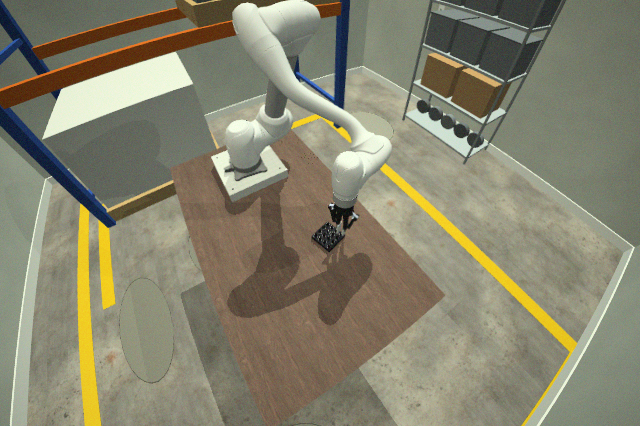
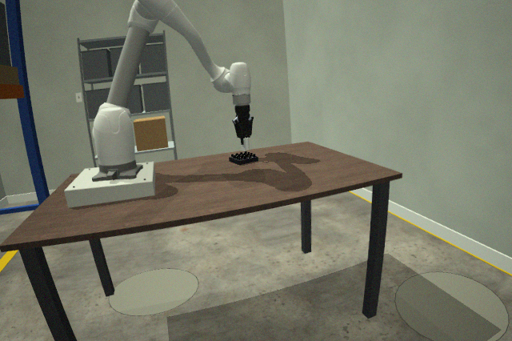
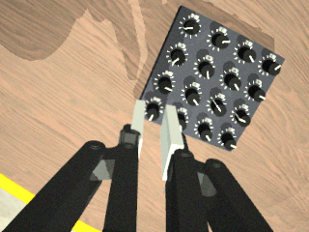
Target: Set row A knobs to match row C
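The black knob box (image 1: 321, 243) (image 2: 244, 161) (image 3: 194, 44) stands on the table, turned at an angle in the wrist view. Its knobs form four rows of four; the printed names are too small to read, and I cannot make out the socket. My gripper (image 1: 340, 229) (image 2: 246, 149) (image 3: 153, 117) points down over one corner of the box, its fingers a small gap apart and holding nothing. In the wrist view the corner knob (image 3: 153, 111) shows between the fingertips, its white line toward the lower left. The right finger partly hides the neighbouring knob (image 3: 182, 119).
The wooden table (image 1: 289, 359) (image 2: 198, 205) carries the arm's white base block (image 1: 242, 188) (image 2: 111, 194) at its other end. Knobs stand close together beside the right finger. A blue and orange rack and a grey shelf stand beyond the table.
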You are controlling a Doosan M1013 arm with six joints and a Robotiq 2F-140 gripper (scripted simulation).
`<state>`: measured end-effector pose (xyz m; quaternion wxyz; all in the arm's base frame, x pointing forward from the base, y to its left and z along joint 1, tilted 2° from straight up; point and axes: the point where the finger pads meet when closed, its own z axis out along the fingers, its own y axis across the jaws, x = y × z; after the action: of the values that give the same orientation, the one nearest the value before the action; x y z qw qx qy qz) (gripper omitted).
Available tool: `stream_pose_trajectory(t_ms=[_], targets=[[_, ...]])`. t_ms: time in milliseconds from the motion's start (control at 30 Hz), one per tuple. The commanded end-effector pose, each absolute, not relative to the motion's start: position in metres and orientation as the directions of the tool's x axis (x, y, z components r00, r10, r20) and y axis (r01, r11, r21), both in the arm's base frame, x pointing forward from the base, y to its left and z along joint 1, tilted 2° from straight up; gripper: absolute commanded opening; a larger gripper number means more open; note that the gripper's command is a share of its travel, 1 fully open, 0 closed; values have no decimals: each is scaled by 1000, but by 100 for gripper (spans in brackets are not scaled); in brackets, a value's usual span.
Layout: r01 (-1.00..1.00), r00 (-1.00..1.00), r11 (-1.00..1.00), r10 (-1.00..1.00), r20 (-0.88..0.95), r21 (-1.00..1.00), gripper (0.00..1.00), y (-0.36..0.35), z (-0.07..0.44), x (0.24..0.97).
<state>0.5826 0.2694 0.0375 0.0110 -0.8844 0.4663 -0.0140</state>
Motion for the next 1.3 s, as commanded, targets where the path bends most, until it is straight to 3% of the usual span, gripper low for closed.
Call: stream_pose_trajectory(t_ms=[0, 1267], targets=[[-825, 565, -565, -825, 14, -33, 12, 269, 38, 583], [-825, 565, -565, -825, 14, -33, 12, 269, 33, 583]])
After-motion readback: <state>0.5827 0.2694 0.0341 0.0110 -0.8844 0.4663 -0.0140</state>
